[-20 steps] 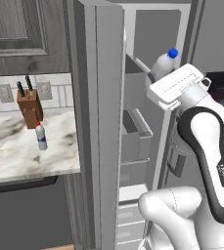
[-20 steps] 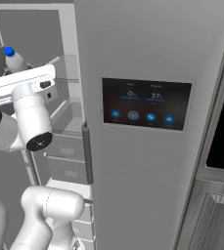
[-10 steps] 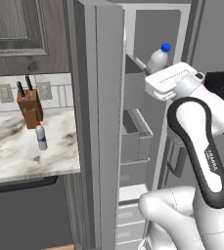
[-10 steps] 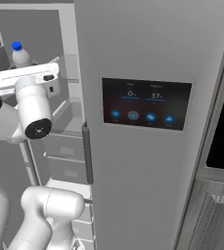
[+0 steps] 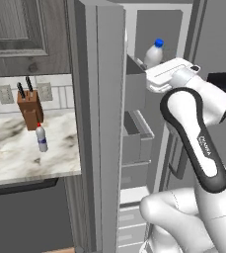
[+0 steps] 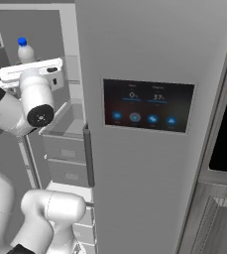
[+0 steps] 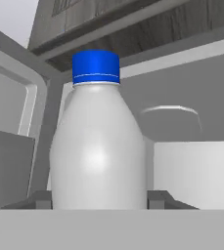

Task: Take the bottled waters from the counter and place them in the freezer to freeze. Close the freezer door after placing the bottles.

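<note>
The gripper [image 7: 99, 200] is clamped on the blue-cap bottle [image 7: 96, 146], one finger [image 7: 37, 199] against each side of its lower body. The bottle stands upright in the grip, raised inside the open freezer [image 5: 159, 29] near its top, above the door [image 5: 102, 123] bins. The red-cap bottle [image 5: 42, 138] stands on the counter [image 5: 16, 158], just in front of the knife block [image 5: 29, 107].

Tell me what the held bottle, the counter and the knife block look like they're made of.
Blue-capped bottle: probably translucent whitish plastic with a soft sheen.
Counter: marble-look slab, white with dark veining; possibly stone or laminate.
Knife block: plain matte brown, likely wood.
</note>
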